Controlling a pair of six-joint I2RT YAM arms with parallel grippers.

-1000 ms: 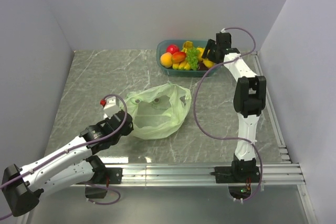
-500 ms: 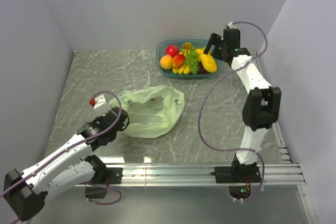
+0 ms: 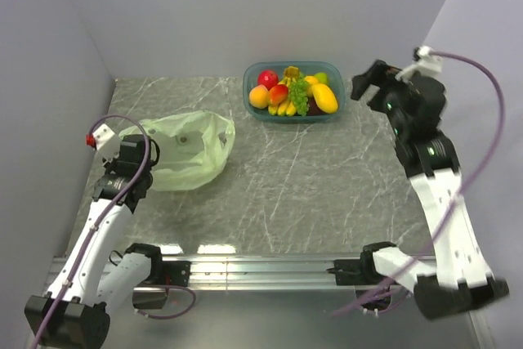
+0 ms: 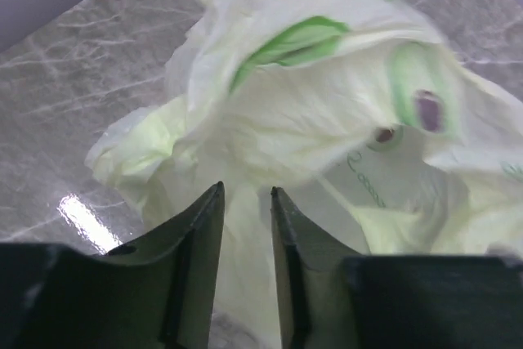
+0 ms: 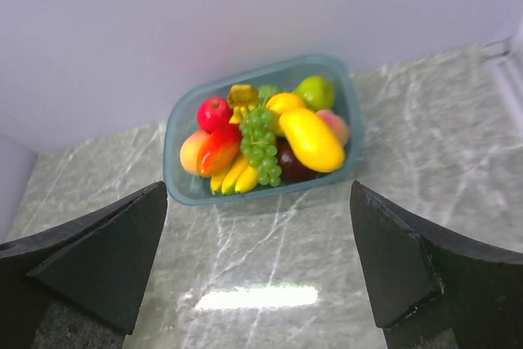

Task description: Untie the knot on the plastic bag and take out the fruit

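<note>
My left claw (image 4: pixel 245 194) sits barely parted over the plastic bag (image 3: pixel 184 149) lying crosswise, print unreadable — whether I grip it, I cannot tell; my right claw (image 5: pixel 257 190) gapes wide.

The plastic bag (image 3: pixel 184 149) is thin, crinkled, translucent film with a faint sheen. The tabletop (image 3: pixel 310 177) looks like polished grey marbled stone, glossy and mirroring lights near its front edge. The bowl (image 5: pixel 172 161) is smooth teal plastic, and the fruit (image 5: pixel 310 140) is smooth and shiny.
</note>
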